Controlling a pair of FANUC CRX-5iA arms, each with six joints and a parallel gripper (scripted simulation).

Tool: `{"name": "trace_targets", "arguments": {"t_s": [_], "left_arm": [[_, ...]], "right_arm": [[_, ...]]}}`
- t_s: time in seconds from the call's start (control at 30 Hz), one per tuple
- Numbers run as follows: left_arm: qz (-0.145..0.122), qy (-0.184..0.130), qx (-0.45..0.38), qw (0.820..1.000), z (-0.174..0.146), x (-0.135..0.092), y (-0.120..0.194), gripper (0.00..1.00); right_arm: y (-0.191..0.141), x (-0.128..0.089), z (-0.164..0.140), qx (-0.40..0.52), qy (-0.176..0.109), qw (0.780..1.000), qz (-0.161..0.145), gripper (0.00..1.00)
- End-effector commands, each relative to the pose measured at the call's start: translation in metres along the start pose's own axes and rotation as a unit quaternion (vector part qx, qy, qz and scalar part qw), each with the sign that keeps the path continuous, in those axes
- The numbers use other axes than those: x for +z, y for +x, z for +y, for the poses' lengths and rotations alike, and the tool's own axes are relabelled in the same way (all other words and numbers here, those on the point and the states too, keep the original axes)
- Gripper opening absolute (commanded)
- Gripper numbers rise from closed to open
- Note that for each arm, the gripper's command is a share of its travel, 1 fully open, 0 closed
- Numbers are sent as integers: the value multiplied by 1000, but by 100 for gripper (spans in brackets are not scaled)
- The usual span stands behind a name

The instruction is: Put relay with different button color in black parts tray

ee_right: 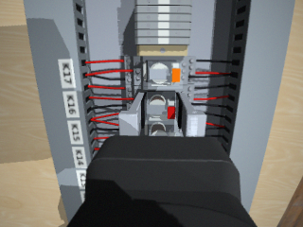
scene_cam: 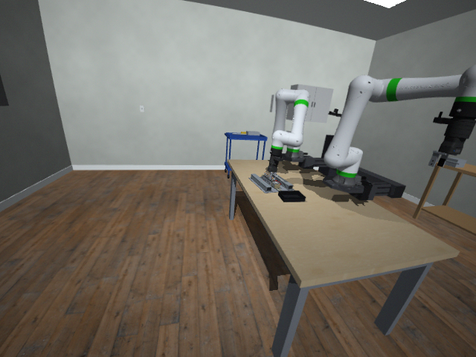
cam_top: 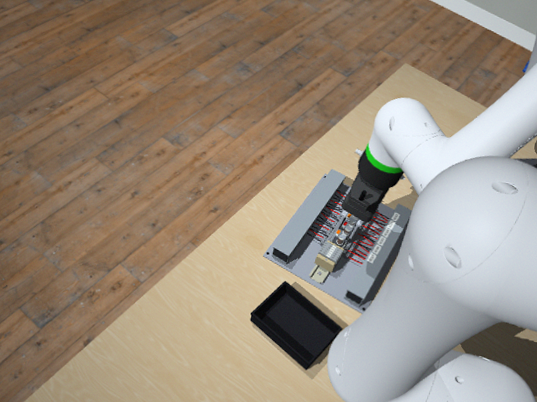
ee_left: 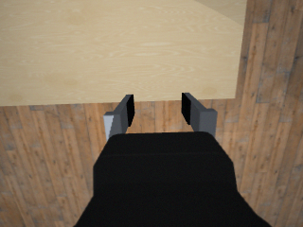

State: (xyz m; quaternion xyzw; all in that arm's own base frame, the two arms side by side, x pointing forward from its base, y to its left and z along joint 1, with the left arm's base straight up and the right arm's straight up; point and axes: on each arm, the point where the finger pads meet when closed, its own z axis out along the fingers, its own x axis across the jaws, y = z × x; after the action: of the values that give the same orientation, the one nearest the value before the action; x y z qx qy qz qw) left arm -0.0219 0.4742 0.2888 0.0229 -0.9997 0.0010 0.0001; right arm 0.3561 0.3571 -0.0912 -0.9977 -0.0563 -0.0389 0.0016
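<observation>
The relay with a red button (ee_right: 170, 113) (cam_top: 345, 224) is between the fingers of my right gripper (ee_right: 161, 103), which is shut on it. The neighbouring relay (ee_right: 158, 74) has an orange button; the others are mostly hidden by the gripper. I cannot tell how far the red-button relay is raised. The relay panel (cam_top: 300, 270) (ee_right: 101, 28) looks flat on the table. The black parts tray (cam_top: 279, 343) (scene_cam: 291, 199) is empty, beside the panel's end. My left gripper (ee_left: 157, 103) (scene_cam: 448, 159) is open and empty, high beyond the table edge.
Grey wire ducts (cam_top: 308, 215) (ee_right: 267, 71) run along both sides of the relay row, with red and black wires between. Terminal blocks (ee_right: 163, 24) stand at the row's end. The left arm (cam_top: 415, 304) stands close beside the tray and panel.
</observation>
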Motion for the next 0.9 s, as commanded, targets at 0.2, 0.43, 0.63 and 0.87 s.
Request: {"name": "trace_targets", "arguments": {"t_s": [0.2, 0.43, 0.63, 0.87], "left_arm": [[0, -1, 0, 1000, 0, -1, 0, 100], [0, -1, 0, 1000, 0, -1, 0, 100], [0, -1, 0, 1000, 0, -1, 0, 100], [0, -1, 0, 1000, 0, -1, 0, 100]], "right_arm": [[0, -1, 0, 0, 0, 1000, 10, 0], [0, -1, -1, 0, 1, 1000, 14, 0], [0, -1, 0, 0, 0, 1000, 11, 0], [1, -1, 0, 0, 1, 1000, 1, 0]]}}
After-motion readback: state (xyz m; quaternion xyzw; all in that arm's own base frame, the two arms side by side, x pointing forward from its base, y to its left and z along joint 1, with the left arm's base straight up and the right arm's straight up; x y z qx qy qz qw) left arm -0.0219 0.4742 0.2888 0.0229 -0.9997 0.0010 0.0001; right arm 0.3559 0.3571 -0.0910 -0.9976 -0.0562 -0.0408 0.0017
